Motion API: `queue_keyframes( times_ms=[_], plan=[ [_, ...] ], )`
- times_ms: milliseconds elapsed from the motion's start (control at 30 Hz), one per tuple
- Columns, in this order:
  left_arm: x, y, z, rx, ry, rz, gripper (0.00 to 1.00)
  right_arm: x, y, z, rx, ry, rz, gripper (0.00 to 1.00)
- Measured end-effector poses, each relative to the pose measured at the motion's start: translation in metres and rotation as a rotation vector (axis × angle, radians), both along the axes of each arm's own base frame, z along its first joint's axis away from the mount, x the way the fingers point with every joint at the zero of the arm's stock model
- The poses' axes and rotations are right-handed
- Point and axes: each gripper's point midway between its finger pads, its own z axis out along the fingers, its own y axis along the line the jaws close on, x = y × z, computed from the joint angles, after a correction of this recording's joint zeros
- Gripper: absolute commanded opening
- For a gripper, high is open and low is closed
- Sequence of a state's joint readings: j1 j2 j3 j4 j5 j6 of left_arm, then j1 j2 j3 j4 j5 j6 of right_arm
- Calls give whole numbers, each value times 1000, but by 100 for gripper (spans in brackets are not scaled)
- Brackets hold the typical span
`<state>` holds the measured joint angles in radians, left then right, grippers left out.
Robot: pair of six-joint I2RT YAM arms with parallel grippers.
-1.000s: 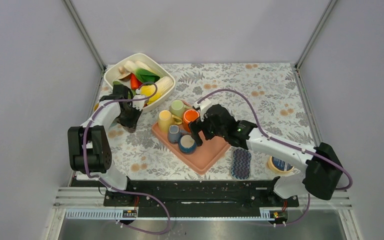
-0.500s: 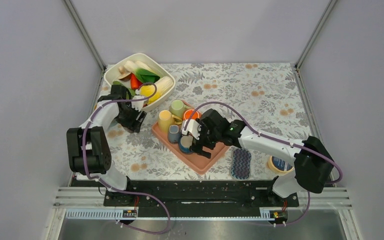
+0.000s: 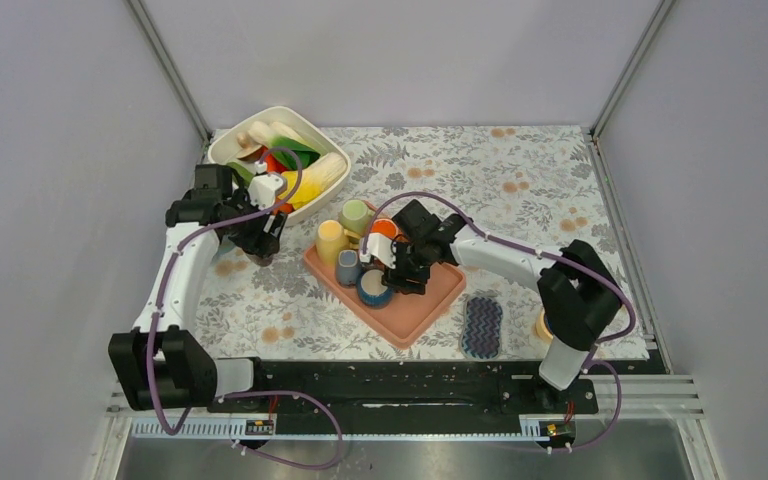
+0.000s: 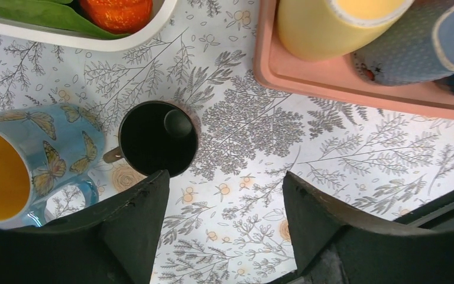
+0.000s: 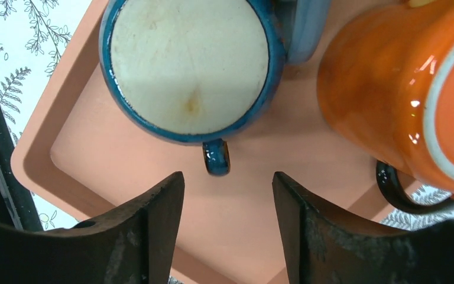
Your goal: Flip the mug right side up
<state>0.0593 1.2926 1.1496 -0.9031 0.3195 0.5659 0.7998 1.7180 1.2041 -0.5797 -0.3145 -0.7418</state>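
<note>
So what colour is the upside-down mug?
Mug: dark blue, pale unglazed base; clearest in right wrist view.

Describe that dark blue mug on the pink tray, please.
The dark blue glazed ceramic mug stands upside down on the salmon-pink tray, its bare cream faintly stained base facing up. Its small loop handle points toward the open right end effector, which touches nothing. A glossy orange mug stands close beside.
</note>
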Motion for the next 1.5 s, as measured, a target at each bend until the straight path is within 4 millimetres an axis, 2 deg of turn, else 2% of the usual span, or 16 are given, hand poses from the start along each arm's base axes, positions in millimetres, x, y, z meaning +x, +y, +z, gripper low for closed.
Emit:
queue_keyframes(
  times_ms=[67,200,367,433,533,633,667,800,933,1067,1233,1367,1500],
  plan=[
    [-3,-3,5,-18,-9,-1,74,0,3,-5,-2,17,4,63],
    [-10,-10,10,-51,-9,-6,74,-3,6,-14,-8,45,5,52],
    [-16,-17,16,-92,-8,-13,74,-6,13,-21,-4,59,4,50],
    [-17,-20,18,-107,-12,-18,74,-8,17,-23,2,64,11,45],
    [-17,-23,22,-124,-18,-26,74,-12,20,-23,7,72,20,31],
    [-20,-26,25,-139,-19,-31,74,-15,21,-25,10,76,25,9],
    [-21,-27,26,-146,-16,-32,74,-16,21,-26,11,83,29,6],
    [-26,-33,29,-179,-5,-44,74,-19,22,-25,35,80,24,0],
    [-31,-43,35,-232,-2,-52,73,-30,11,-22,42,104,-26,0],
    [-35,-58,45,-299,3,-66,72,-36,6,-7,76,116,-104,0],
    [-41,-81,64,-411,-3,-75,74,-34,4,23,185,94,-246,0],
    [-44,-103,87,-533,-24,-77,78,-31,-3,49,329,114,-395,0],
    [-49,-132,117,-704,-14,-118,85,-25,-3,86,574,139,-556,0]
  ],
)
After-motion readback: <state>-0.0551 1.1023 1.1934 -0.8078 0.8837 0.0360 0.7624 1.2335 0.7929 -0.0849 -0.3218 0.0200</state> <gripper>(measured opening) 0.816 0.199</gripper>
